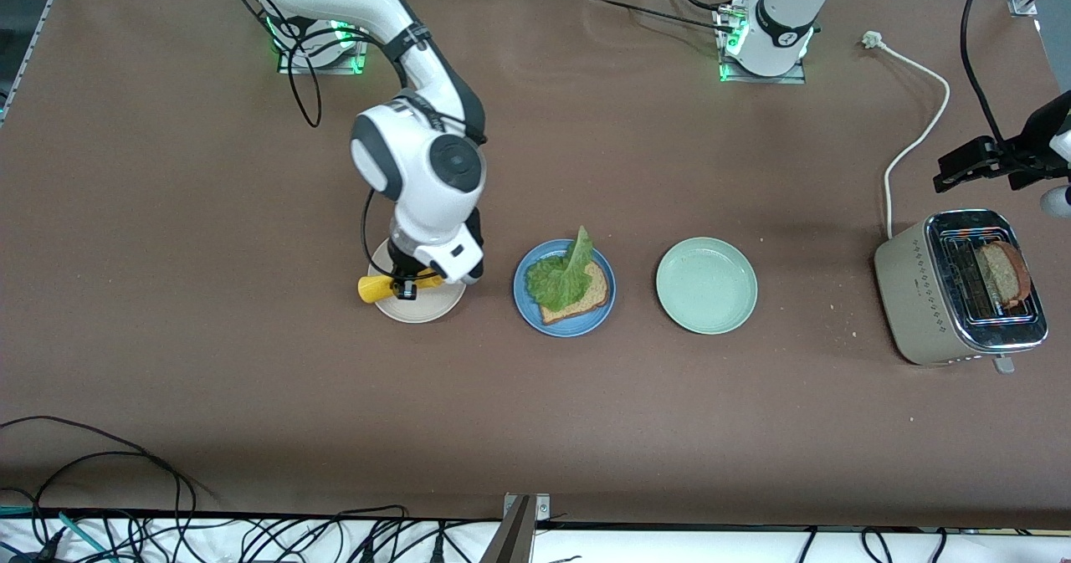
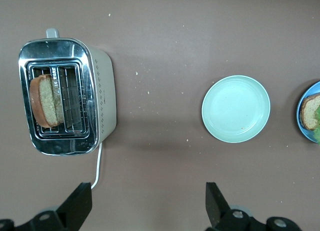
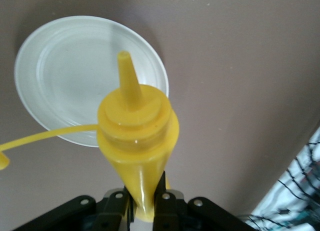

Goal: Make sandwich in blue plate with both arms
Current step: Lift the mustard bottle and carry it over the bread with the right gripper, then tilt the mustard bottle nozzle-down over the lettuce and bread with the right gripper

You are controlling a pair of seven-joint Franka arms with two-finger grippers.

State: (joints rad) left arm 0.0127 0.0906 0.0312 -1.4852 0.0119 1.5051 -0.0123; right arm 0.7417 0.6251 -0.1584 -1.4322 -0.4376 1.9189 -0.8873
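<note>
The blue plate (image 1: 564,288) holds one brown bread slice (image 1: 579,294) with a ruffled green lettuce leaf (image 1: 562,273) on top. A second bread slice (image 1: 1001,273) stands in the toaster (image 1: 958,289); it also shows in the left wrist view (image 2: 44,101). My right gripper (image 1: 407,282) is shut on a yellow squeeze bottle (image 3: 137,131), tipped on its side over the cream-white plate (image 1: 418,304). My left gripper (image 1: 962,167) is open and empty, up over the table beside the toaster.
A pale mint-green plate (image 1: 707,284) sits between the blue plate and the toaster. The toaster's white cord (image 1: 912,140) runs toward the left arm's base. The bottle's yellow cap strap (image 3: 45,137) hangs over the cream plate. Cables lie along the table's front edge.
</note>
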